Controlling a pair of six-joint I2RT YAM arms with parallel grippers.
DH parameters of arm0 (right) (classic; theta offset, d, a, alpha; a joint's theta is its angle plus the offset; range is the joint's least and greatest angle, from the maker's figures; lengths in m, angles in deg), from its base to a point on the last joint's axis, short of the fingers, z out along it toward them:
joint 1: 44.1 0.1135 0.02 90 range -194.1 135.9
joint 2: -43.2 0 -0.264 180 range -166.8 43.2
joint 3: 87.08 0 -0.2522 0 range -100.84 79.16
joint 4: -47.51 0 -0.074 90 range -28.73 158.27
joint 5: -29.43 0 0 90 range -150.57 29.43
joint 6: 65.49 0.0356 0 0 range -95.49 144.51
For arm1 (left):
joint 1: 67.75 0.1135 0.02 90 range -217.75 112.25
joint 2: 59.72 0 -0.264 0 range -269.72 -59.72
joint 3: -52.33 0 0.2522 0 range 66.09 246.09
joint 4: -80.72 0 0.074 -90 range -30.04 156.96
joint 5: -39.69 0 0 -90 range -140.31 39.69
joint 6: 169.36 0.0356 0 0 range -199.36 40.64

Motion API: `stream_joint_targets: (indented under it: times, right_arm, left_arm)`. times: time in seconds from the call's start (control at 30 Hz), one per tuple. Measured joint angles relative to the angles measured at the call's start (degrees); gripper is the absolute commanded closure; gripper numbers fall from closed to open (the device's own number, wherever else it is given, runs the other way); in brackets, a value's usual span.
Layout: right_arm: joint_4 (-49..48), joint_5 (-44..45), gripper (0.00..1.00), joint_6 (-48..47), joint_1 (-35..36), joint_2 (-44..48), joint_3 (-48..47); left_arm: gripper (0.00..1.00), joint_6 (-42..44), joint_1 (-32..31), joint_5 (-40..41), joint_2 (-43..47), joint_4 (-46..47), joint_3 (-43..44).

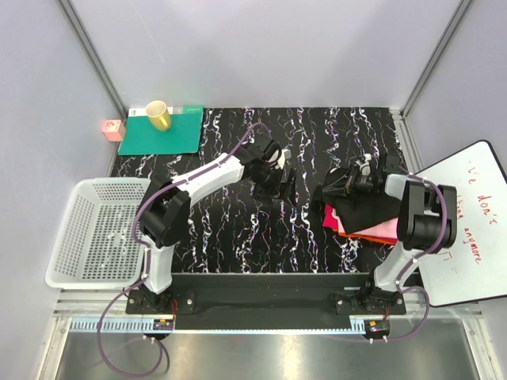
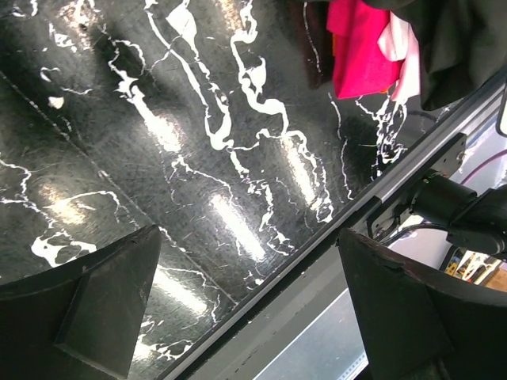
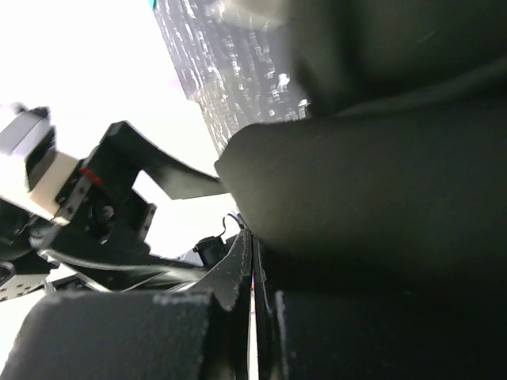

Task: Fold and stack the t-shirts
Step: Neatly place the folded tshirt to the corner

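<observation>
A black t-shirt [image 1: 366, 206] lies bunched on top of a stack of folded pink, red and orange t-shirts [image 1: 382, 230] at the right of the marble table. My right gripper [image 1: 334, 190] is at the black shirt's left edge. In the right wrist view its jaws [image 3: 253, 245] are pressed together with the black cloth [image 3: 380, 158] right at their tips. My left gripper [image 1: 281, 186] hovers open and empty over bare table left of the stack. Its view shows wide-apart fingers [image 2: 111, 301], the pink shirt [image 2: 360, 47] and black cloth [image 2: 463, 39].
A white basket [image 1: 103, 229] stands at the left edge. A green mat [image 1: 162, 136] with a yellow cup [image 1: 157, 116] lies at the back left, a small pink object [image 1: 112, 129] beside it. A whiteboard [image 1: 467, 229] lies at the right. The table's front rail [image 2: 317, 261] shows in the left wrist view.
</observation>
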Motion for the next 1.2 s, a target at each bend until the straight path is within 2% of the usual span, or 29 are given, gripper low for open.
stream_joint_targets:
  times: [0.23,0.33,0.43,0.5,0.53,0.57,0.6,0.77,0.83,0.97,1.07,1.2]
  right_arm:
    - [-5.31,-4.28,1.0,-0.44,0.0,-10.38,-1.05]
    - [-5.86,-5.6,1.0,-0.59,0.0,-11.23,-1.75]
    - [-4.26,-4.66,0.88,-1.09,0.0,-10.19,-2.03]
    - [-0.74,-2.34,0.53,-2.03,0.0,-7.74,-2.95]
    - [1.97,-0.74,0.4,-2.78,0.07,-5.49,-4.02]
    - [4.02,0.68,0.07,-3.13,0.07,-3.52,-5.05]
    - [6.56,2.47,0.0,-4.0,0.09,-0.83,-6.78]
    - [15.41,14.64,0.0,-9.51,0.11,14.05,-19.1]
    - [17.51,22.45,0.0,-12.26,0.22,21.27,-22.86]
    - [21.14,35.26,0.0,-16.13,0.22,29.0,-23.47]
    - [23.52,42.25,0.0,-17.86,0.22,30.01,-22.25]
    - [26.56,47.69,0.0,-19.26,0.26,28.41,-18.86]
  left_arm:
    - [0.01,1.11,0.68,0.61,0.11,-0.87,0.0]
    - [0.01,1.88,1.11,1.03,0.9,-1.79,0.0]
    - [0.01,2.45,1.53,1.75,2.16,-2.69,0.0]
    - [0.01,3.04,1.64,2.47,3.61,-3.45,0.0]
    - [0.01,3.41,1.73,3.04,4.55,-3.8,0.0]
    - [0.01,3.67,1.81,3.37,5.35,-4.02,0.0]
    - [0.01,4.09,1.86,4.28,6.56,-4.17,-0.07]
    - [0.01,6.51,1.9,11.58,15.15,-4.9,-2.84]
    - [0.01,7.76,1.95,17.03,18.95,-6.47,-3.8]
    - [0.01,9.77,3.3,25.7,22.95,-8.66,-6.4]
    - [0.01,11.17,6.49,30.8,24.3,-10.69,-10.47]
    - [0.01,12.96,18.03,32.52,25.24,-11.89,-17.16]
